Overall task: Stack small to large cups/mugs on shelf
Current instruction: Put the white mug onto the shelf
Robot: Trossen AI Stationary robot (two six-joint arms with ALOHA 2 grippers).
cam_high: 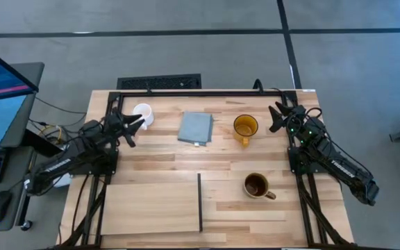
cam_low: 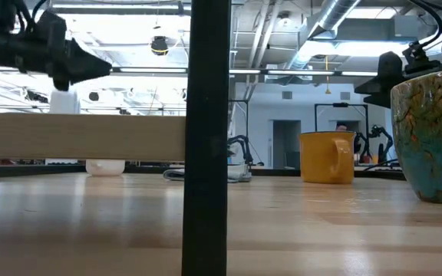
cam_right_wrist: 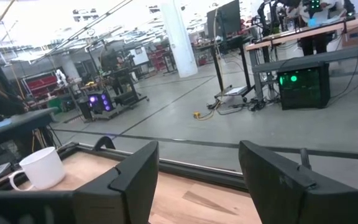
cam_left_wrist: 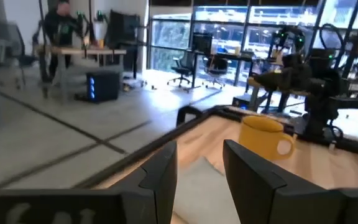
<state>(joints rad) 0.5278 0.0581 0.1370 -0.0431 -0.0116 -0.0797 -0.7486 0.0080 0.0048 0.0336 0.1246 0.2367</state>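
Right now both grippers are open and holding nothing; left gripper (cam_high: 136, 127) (higher than the white mug (cam_high: 143, 113)) is clear of it.

White mug (cam_high: 143, 114), yellow-amber mug (cam_high: 245, 127), dark brown mug (cam_high: 256, 185) mottled teal-orange outside, grey-blue pad (cam_high: 196, 128).

Shelf (cam_high: 151, 205) top bare, open from above. Yellow mug (cam_high: 245, 127) and brown mug (cam_high: 257, 185) well apart; grey pad (cam_high: 196, 128) lies between white mug (cam_high: 143, 114) and yellow.
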